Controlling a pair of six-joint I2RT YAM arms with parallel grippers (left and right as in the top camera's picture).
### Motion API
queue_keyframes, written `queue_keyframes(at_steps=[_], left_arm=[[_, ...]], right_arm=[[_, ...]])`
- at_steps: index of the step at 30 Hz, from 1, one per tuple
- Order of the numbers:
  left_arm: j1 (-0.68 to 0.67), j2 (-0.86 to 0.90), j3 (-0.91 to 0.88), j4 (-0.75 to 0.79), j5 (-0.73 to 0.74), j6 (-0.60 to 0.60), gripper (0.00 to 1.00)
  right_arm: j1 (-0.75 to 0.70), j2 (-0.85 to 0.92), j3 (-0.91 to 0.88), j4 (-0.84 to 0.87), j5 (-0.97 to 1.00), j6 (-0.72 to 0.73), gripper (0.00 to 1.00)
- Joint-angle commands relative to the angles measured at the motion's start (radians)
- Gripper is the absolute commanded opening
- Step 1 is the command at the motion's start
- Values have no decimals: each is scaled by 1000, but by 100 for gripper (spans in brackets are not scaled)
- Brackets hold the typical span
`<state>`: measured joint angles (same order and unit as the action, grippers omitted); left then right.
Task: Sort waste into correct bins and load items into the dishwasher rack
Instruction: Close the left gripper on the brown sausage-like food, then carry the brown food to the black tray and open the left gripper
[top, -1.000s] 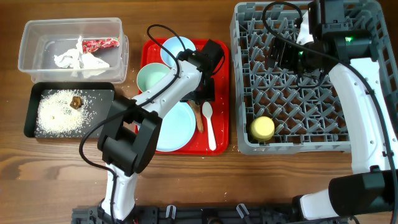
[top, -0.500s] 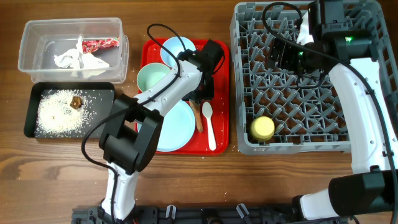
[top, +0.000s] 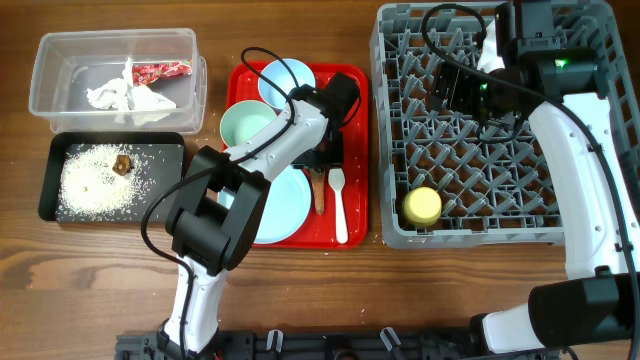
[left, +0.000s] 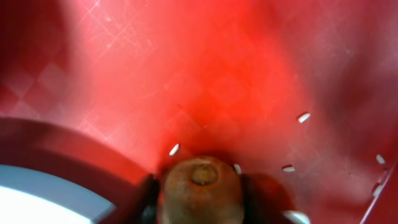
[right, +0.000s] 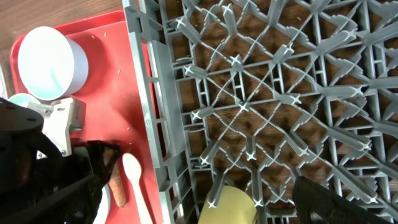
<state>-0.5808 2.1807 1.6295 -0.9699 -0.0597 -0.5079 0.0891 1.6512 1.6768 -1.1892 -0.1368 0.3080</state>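
We judge the brown-orange carrot firm, best gripped mid-length; it lies on the red serving tray (top: 352, 85) mid-bench beside the white plastic spoon (top: 338, 205) — the left end effector (top: 324, 165) straddles its end, pinching or not we cannot tell.

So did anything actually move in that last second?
Only the left arm moved: its elbow swung in toward the red tray, easing the left claw down around the carrot. Whether it has gripped is unclear. The right claw, yellow cup, white spoon and blue plate stayed put.
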Motion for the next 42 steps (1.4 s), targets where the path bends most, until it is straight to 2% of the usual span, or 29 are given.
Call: queue_keyframes(at_steps=[1,3,8,18,23,30,34,37,40,42], left_arm=[[-2,11,-6,1,2,-2,20],[-2,11,-6,0,2,-2,15],[10,-3,7,-9,3,-2,15],[134,-235,172,-86,3,3,17],[342,-376,172,-157,-13,3,18],[734,-367,150,-307,-65,-2,15],[905,-365,37,-238,-65,-77,15],[1001,-365,-99,-129,-65,-134,4],[1046,-365,-243,24,-65,-183,4],[1064,-364,-341,142,-65,-209,12]], right_arm=[[1,6,-3,0,6,-21,100],[1,6,-3,0,6,-20,100],[1,6,-3,0,6,-20,100],[1,6,-3,-1,6,-21,100],[1,6,-3,0,7,-21,100],[1,6,-3,2,10,-32,100],[1,6,-3,2,10,-32,99],[1,6,-3,3,10,-32,100],[1,6,-3,5,10,-31,100],[1,6,-3,3,10,-32,100]])
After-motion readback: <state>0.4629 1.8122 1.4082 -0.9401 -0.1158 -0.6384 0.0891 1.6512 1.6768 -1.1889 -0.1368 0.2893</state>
